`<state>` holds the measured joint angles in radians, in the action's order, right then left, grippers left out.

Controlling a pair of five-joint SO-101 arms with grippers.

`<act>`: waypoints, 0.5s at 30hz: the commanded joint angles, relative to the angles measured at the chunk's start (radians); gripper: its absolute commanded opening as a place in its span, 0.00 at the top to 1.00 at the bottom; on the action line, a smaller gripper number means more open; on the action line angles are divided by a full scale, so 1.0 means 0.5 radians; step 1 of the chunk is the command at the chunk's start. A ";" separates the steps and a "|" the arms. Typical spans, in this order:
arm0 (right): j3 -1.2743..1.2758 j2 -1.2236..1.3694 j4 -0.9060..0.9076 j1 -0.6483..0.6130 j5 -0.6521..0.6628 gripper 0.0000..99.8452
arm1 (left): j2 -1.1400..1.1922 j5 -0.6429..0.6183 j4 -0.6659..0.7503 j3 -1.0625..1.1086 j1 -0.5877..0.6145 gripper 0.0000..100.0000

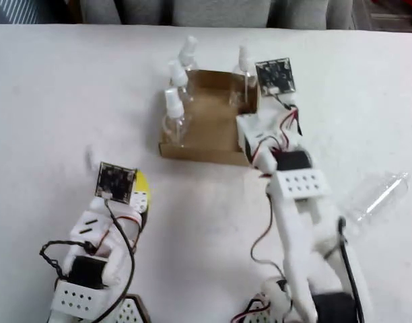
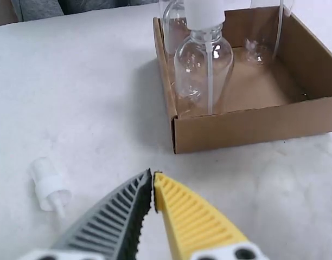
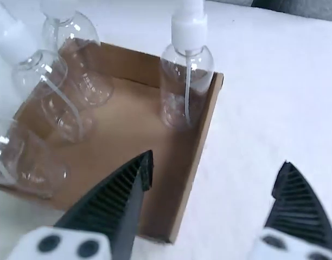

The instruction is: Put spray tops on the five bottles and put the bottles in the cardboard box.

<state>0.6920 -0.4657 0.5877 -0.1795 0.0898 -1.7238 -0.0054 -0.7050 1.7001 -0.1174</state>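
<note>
Right pincer (image 3: 216,162) apart, empty, straddling cardboard box (image 1: 192,151) edge, likely clearing capped bottle (image 3: 185,81). Left pincer (image 2: 153,176) together, near loose spray top (image 2: 46,184), probably meant for uncapped bottle (image 1: 375,195) lying on bench (image 1: 58,101).

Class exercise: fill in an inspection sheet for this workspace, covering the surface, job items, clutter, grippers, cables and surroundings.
Surface: white table, no marks seen.
Job's things: box holds four upright bottles with tops on; fifth bottle lies on the table right of the box, seemingly uncapped; loose top lies on the table near the left gripper.
Clutter: nothing seen.
Grippers: left gripper shut, empty, low over the table; right gripper open, empty, above the box's right wall.
Cables: black cable loops along the left arm; red and white wires on the right arm.
Surroundings: grey furniture beyond the far edge.
</note>
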 commanded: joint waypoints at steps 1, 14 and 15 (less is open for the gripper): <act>-0.018 -0.345 0.517 0.127 0.000 0.76 | -0.032 0.028 0.049 -0.006 0.023 0.98; -0.009 -0.729 1.026 1.453 0.353 0.97 | -0.032 0.028 0.046 -0.006 0.023 0.98; -0.015 -0.704 1.026 1.527 0.399 0.98 | -0.032 0.028 0.046 -0.006 0.023 0.98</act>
<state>0.6920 -0.8124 1.0863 0.4726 0.2110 -1.7238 -0.0054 -0.7050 1.7001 -0.1174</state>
